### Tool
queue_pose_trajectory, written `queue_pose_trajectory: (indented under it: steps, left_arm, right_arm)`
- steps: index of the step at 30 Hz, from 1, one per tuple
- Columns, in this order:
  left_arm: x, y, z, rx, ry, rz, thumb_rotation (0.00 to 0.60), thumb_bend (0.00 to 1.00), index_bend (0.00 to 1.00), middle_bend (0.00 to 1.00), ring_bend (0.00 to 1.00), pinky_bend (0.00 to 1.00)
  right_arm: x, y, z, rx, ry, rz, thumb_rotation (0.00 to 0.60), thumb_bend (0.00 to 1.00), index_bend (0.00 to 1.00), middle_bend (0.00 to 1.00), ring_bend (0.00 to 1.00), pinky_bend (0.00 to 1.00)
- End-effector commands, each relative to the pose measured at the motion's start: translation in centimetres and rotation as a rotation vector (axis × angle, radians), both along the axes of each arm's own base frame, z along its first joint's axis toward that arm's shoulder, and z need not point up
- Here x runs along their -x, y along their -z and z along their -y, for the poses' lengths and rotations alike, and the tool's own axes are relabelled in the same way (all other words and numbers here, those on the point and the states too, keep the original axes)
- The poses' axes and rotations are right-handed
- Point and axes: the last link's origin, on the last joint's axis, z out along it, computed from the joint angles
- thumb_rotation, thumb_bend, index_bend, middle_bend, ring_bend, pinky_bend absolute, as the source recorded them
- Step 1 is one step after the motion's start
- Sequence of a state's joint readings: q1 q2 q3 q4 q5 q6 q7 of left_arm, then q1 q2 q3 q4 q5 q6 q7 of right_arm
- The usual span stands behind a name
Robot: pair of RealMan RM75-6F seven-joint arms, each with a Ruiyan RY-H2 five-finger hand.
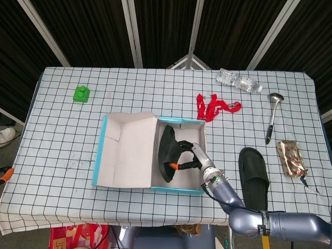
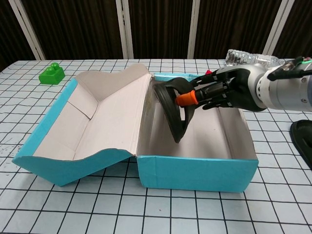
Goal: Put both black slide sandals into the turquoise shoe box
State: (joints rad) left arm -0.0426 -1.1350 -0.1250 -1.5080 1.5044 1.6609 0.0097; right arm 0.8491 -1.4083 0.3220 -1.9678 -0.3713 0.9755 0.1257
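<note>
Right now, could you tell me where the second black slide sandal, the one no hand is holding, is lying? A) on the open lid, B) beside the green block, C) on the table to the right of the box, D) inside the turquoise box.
C: the loose sandal lies flat on the checked cloth right of the turquoise box, while the right hand holds the other sandal inside it.

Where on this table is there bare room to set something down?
Bare cloth lies left of the turquoise shoe box below the green block, and between the box's back wall and the far edge. Crowded: the right side, with second sandal, ladle, red strap, bottle, packet.
</note>
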Motion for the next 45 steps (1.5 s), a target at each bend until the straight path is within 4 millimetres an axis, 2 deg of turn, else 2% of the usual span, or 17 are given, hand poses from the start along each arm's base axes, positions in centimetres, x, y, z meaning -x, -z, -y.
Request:
queue_pose_trajectory:
  steps: [1, 21, 45]
  left_arm:
    - [0.0, 0.0, 0.0, 0.001, 0.001, 0.000, 0.600, 0.27, 0.05, 0.00, 0.00, 0.01]
    - [0.0, 0.0, 0.0, -0.003, 0.001, 0.000, 0.600, 0.27, 0.05, 0.00, 0.00, 0.01]
    - [-0.1, 0.0, 0.1, -0.004, 0.003, 0.000, 0.600, 0.27, 0.05, 0.00, 0.00, 0.01]
  right_arm:
    - [0.3, 0.4, -0.1, 0.000, -0.001, -0.014, 0.600, 0.81, 0.65, 0.50, 0.30, 0.09]
    - [1.5, 2.7, -0.4, -0.025, 0.013, -0.047, 0.600, 0.81, 0.65, 0.50, 0.30, 0.09]
    - [2.8, 4.7, -1.2, 0.043, -0.076, -0.221, 0.600, 0.80, 0.65, 0.50, 0.30, 0.09]
